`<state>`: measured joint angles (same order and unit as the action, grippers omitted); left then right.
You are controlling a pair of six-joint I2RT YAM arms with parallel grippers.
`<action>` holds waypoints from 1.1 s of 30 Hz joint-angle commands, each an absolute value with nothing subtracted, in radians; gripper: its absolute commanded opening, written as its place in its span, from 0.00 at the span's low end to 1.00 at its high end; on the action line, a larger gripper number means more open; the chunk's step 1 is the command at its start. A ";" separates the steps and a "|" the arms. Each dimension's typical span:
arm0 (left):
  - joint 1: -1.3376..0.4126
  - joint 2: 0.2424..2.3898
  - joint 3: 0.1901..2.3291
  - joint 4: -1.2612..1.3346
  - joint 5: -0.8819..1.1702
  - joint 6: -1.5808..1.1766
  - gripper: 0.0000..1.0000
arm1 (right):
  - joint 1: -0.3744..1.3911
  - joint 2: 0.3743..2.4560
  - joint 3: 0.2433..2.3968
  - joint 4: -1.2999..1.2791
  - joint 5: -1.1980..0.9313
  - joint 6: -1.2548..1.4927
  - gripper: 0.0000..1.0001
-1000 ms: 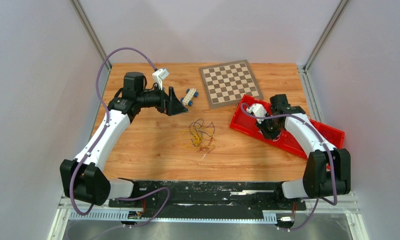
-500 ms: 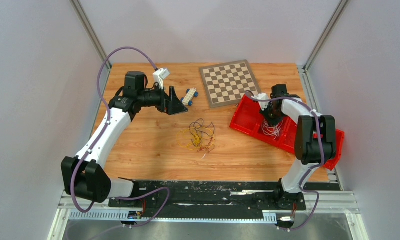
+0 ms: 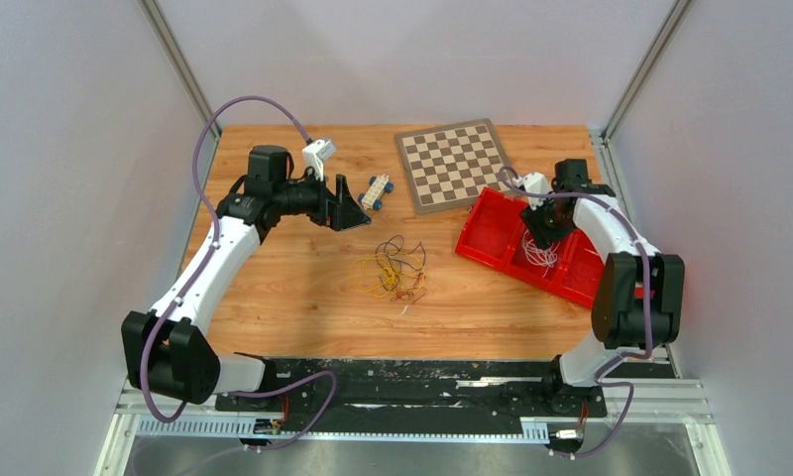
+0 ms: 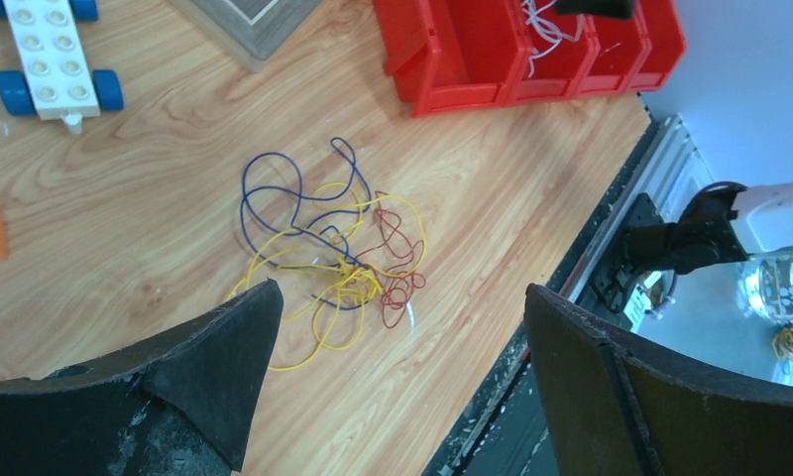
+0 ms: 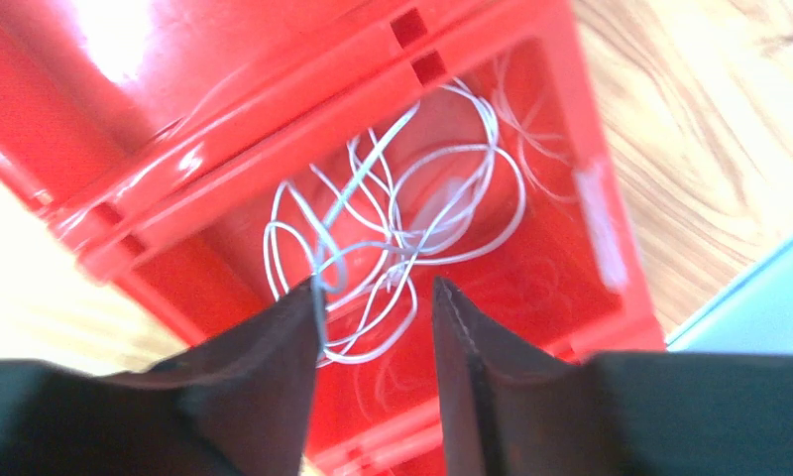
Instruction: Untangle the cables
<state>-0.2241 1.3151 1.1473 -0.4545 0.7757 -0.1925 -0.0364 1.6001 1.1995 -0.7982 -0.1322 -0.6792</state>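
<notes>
White wires (image 5: pixel 397 248) lie in the red bin (image 3: pixel 487 226) at 3 o'clock; raise your slightly parted right fingers (image 5: pixel 274 392) straight, snagging none. Left fingers (image 4: pixel 209 372) gape near the coloured tangle (image 4: pixel 335 260).

Chessboard (image 3: pixel 458 165) lies between toy car (image 3: pixel 377 189) and red bin (image 3: pixel 488 230).

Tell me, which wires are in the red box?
The thin white wires, coiled in the red plastic bin. The yellow, red and dark wires lie tangled on the wooden table.

2 white arms (image 3: pixel 206 268), black joints (image 3: pixel 169 359), thin purple hoses (image 3: pixel 254 97), matte black wedge-shaped fingers (image 4: pixel 204 382)
</notes>
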 commanded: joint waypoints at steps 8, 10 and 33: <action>-0.169 1.243 1.061 -0.405 0.738 -0.167 1.00 | -0.040 1.448 1.354 -1.061 -0.347 -0.682 0.76; -0.166 1.239 1.052 -0.407 0.745 -0.161 1.00 | -0.040 1.451 1.349 -1.073 -0.407 -0.677 0.73; -0.163 1.248 1.049 -0.433 0.764 -0.132 1.00 | -0.005 1.542 1.045 -0.729 -0.366 -0.574 0.41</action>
